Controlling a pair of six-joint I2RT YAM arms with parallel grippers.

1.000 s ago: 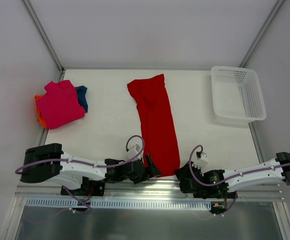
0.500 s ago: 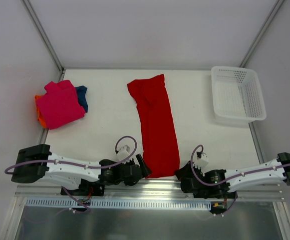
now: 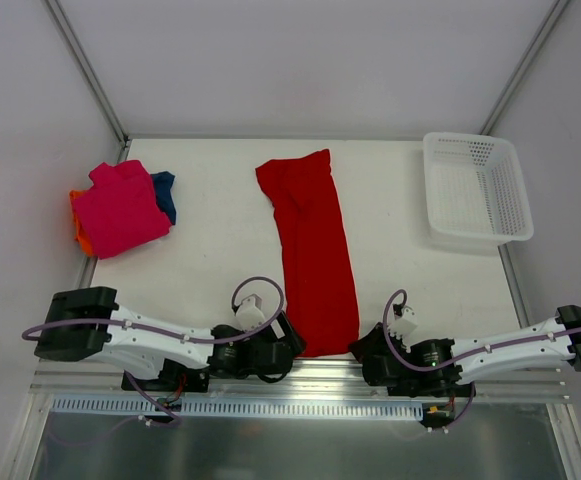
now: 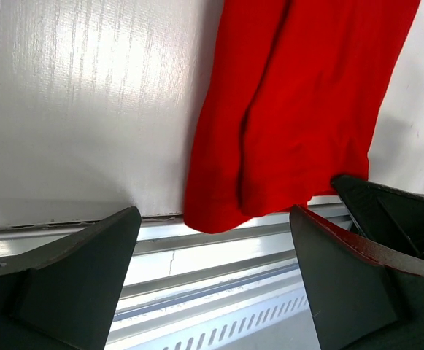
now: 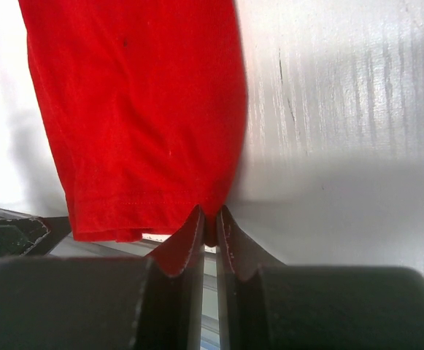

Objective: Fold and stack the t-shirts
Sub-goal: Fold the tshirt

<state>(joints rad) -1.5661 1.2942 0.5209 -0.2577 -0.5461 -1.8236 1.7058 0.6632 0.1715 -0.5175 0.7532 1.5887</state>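
Note:
A bright red t-shirt (image 3: 313, 250), folded into a long strip, lies down the middle of the table, and its near hem (image 4: 219, 215) hangs over the front edge. My left gripper (image 3: 290, 343) is open beside the hem's left corner. In the left wrist view the left gripper (image 4: 215, 222) has its jaws spread wide, with the hem just ahead of them and untouched. My right gripper (image 3: 362, 347) is shut on the hem's right corner, and the right wrist view shows red cloth pinched between its tips (image 5: 210, 219). At the far left a folded magenta-pink t-shirt (image 3: 120, 208) rests on an orange one (image 3: 80, 236) and a dark blue one (image 3: 165, 195).
A white mesh basket (image 3: 475, 188) stands at the table's far right corner. The white table (image 3: 220, 260) ends in a metal rail (image 3: 320, 378) just under both grippers. Grey walls close in the left, right and far sides.
My left gripper has drawn back off the shirt's near left corner to the left, with its jaws a little wider. The right gripper and the shirt have stayed put.

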